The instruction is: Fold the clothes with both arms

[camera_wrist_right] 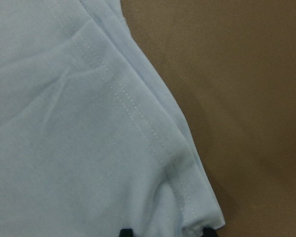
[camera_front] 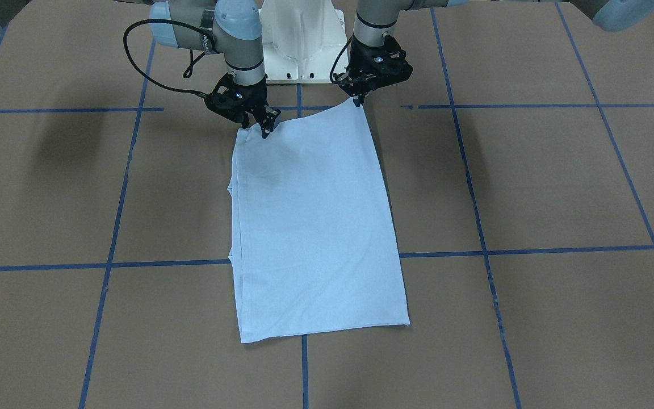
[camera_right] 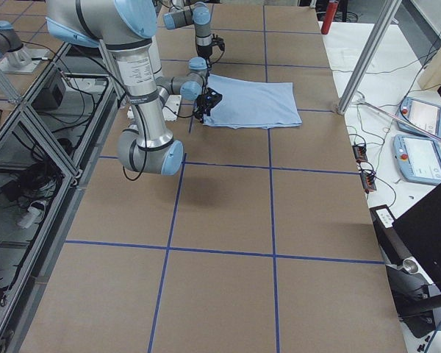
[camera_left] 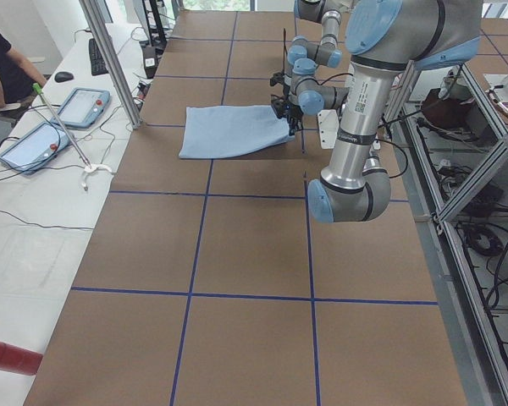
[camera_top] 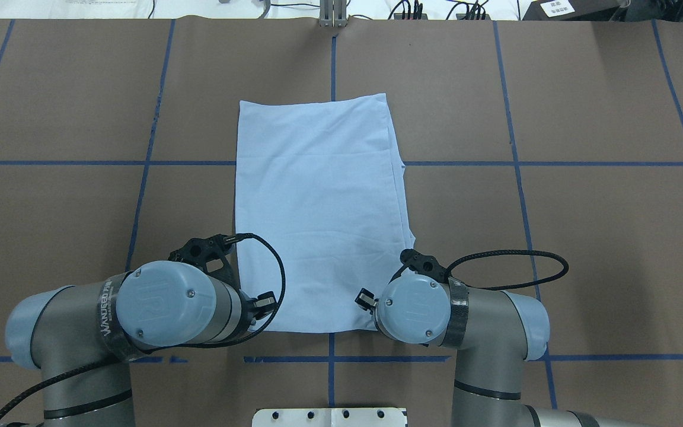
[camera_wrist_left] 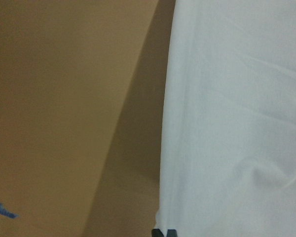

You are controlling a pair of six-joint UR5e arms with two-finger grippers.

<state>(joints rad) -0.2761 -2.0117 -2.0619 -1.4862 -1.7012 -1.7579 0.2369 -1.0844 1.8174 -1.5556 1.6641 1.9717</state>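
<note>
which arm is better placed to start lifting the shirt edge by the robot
Left, probably: the left gripper looks pinched shut on its raised T-shirt corner, while the right gripper has fingers apart over its corner.

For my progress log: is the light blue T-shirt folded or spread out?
Folded: the light blue T-shirt lies as a rectangle with stacked side layers.

smooth matt cloth t-shirt (camera_front: 315, 227)

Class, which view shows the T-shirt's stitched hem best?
The right wrist-mounted view: the hem is close up, stitches distinct. Overhead and front-facing views show the whole T-shirt, stitching too fine to see; side views show it small; the left wrist view shows only a plain edge.
</note>
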